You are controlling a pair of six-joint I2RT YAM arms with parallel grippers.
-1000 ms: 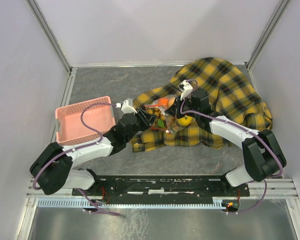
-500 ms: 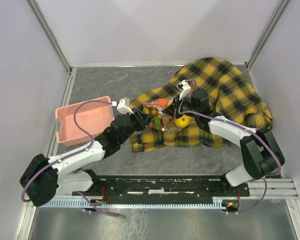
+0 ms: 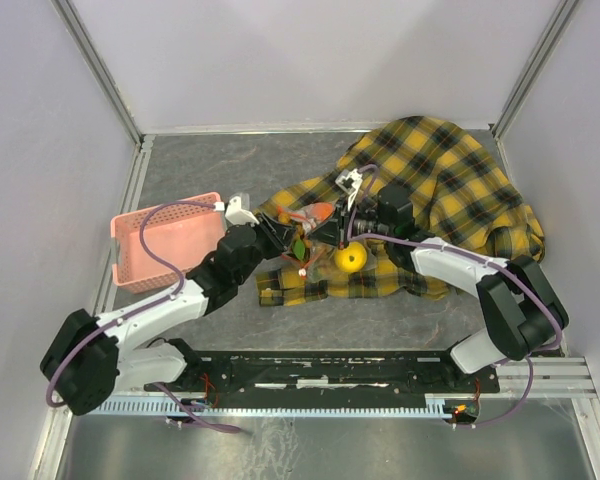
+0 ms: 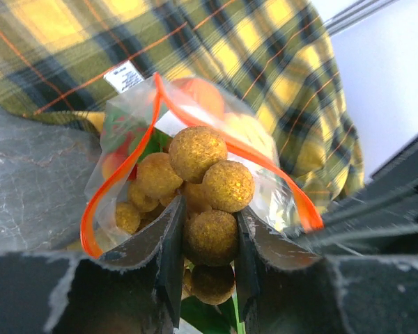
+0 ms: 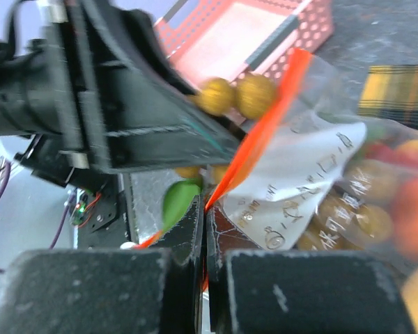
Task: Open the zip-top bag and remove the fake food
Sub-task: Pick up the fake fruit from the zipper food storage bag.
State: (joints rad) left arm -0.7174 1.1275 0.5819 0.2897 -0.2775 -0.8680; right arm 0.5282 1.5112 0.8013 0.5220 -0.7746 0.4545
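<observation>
The clear zip-top bag hangs open over the plaid cloth, its red-orange zip strip gaping and its white label showing. My left gripper is shut on the tan-brown grape bunch, which sits partly out of the bag's mouth; a green leaf hangs below it. My right gripper is shut on the zip strip at the bag's rim. Orange fruit stays inside the bag. A yellow round fruit lies inside the bag.
The yellow-black plaid cloth covers the right half of the dark table. A pink basket stands at the left, beside my left arm. White walls close in the sides and back.
Both grippers have shifted left with the bag. The left gripper has drawn the grape bunch toward the bag's mouth. The yellow fruit now lies lower in the top view, still inside the bag.
</observation>
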